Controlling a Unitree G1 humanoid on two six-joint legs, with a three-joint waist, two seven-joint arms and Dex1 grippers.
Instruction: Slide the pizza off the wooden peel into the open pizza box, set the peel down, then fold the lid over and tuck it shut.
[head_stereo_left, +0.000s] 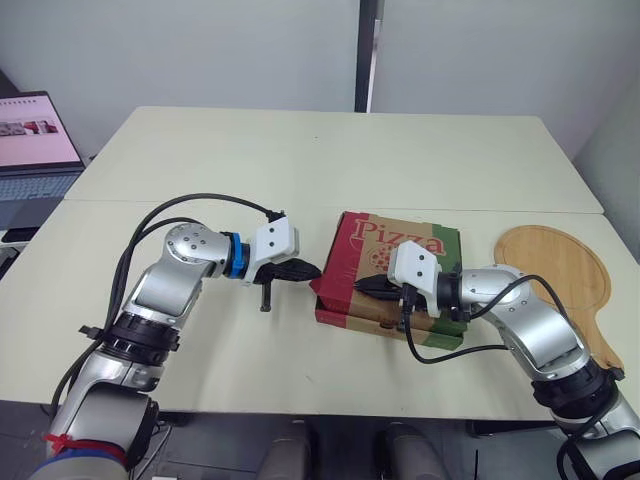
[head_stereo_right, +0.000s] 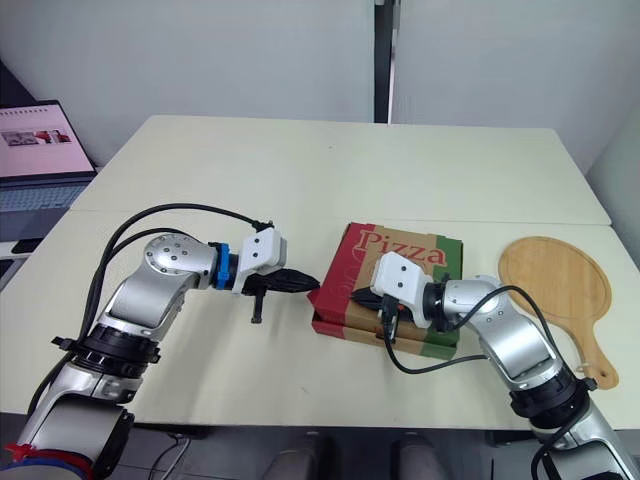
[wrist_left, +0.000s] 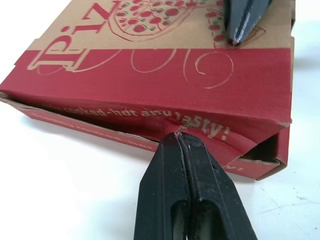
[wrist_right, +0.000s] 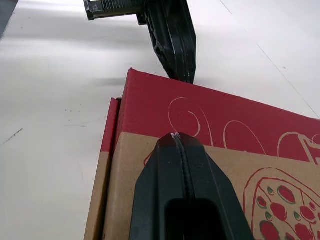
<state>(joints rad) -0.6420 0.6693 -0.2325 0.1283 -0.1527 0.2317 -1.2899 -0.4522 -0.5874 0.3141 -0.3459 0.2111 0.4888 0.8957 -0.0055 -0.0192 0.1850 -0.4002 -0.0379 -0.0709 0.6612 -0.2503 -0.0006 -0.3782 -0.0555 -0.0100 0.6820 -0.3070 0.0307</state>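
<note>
Touching the pizza box (head_stereo_left: 352, 318) at its red side flap (wrist_left: 150, 122) w/ its tip, L claw (head_stereo_left: 312, 270) has both fingers pressed together, nothing between them. Flap is buckled right at the tip, and a gap shows at the box corner beside it. R claw (head_stereo_left: 362, 286), fingers also together & empty, lies on the lid (head_stereo_left: 395, 240), tip near the red edge strip, pointing toward L claw. The two tips are near, not touching. Lid is down over the box. Behind R claw, beyond its arm, the wooden peel (head_stereo_left: 555, 265) lies flat on the bench (head_stereo_left: 300, 160), apart from the box.
</note>
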